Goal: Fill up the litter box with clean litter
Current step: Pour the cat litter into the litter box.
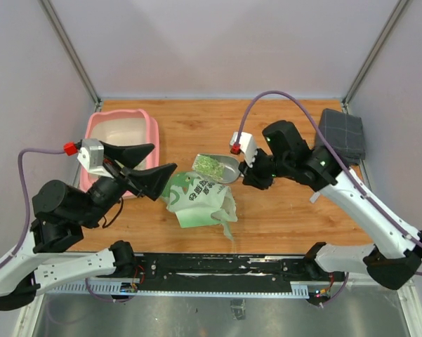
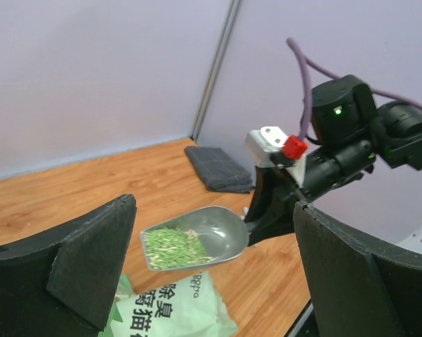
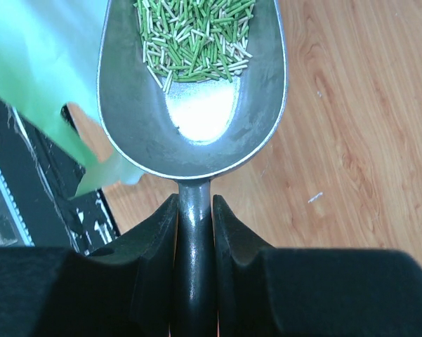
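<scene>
The litter box (image 1: 119, 114) sits at the far left of the wooden table (image 1: 288, 217), its pale inside showing no green grains in the overhead view; the left gripper (image 1: 163, 160) hangs just right of the box's near right corner, jaws spread wide with nothing between them, pointing toward the middle of the table; a light green printed bag (image 1: 196, 200) lies crumpled in the middle near the front edge, just right of that gripper; the right gripper (image 3: 194, 210) is clamped narrowly on the dark handle of a grey metal scoop (image 3: 196, 119), which is held level above the far edge of the bag; the clean litter (image 3: 196, 35) lies as a small heap of green and pale sticks in the front half of the scoop's bowl, well apart from the box; a folded grey cloth (image 1: 342, 133) rests at the far right corner.
</scene>
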You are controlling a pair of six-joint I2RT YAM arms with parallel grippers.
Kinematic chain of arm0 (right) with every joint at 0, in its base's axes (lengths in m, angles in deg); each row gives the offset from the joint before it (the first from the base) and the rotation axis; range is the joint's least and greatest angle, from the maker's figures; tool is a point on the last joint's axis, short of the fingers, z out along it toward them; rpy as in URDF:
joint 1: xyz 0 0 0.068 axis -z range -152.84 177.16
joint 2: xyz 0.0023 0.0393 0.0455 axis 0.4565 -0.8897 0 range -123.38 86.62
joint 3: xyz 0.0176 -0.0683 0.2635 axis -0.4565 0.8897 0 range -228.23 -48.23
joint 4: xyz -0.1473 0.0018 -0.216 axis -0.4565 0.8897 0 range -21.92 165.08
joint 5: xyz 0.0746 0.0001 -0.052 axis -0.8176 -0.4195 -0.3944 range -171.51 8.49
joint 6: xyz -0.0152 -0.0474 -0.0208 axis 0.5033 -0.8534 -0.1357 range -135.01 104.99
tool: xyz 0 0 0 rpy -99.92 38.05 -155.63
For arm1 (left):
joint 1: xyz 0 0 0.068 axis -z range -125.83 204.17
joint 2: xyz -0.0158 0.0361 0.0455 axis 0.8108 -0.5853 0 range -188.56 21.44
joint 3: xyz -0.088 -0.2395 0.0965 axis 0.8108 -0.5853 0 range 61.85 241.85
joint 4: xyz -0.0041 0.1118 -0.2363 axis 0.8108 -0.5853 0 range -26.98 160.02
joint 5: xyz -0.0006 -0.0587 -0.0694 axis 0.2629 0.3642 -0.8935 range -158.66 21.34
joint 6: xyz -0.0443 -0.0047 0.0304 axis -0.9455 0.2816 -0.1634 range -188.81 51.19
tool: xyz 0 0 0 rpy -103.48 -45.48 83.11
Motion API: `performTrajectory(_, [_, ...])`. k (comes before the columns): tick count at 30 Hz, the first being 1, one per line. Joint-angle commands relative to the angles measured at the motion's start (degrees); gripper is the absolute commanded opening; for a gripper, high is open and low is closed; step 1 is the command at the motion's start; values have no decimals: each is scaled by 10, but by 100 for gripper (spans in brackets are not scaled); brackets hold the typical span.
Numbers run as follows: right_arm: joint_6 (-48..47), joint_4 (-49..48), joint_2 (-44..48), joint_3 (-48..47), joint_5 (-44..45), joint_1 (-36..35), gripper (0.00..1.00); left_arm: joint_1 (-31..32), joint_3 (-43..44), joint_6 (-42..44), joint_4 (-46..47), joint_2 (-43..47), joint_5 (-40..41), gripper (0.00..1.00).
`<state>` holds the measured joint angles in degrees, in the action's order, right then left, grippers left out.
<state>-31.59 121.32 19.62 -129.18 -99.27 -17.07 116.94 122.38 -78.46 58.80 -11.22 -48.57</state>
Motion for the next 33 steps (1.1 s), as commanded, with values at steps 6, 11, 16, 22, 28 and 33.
performTrajectory(6, [29,-81,-168,-118,27,-36,1,2,65,-67,-67,15,61,99])
performTrajectory(11, [34,-95,-286,-235,58,-73,1,2,86,-86,-74,30,70,99])
performTrajectory(16, [-2,-52,-429,-393,122,-105,1,2,89,-117,-54,62,64,99])
performTrajectory(22, [-78,9,-601,-607,233,-142,1,2,113,-135,-41,99,58,99])
performTrajectory(28, [-228,-129,-660,-597,385,-189,1,2,105,-136,-41,132,56,99])
performTrajectory(33, [-398,-196,-740,-628,522,-221,1,2,108,-139,-55,144,62,99])
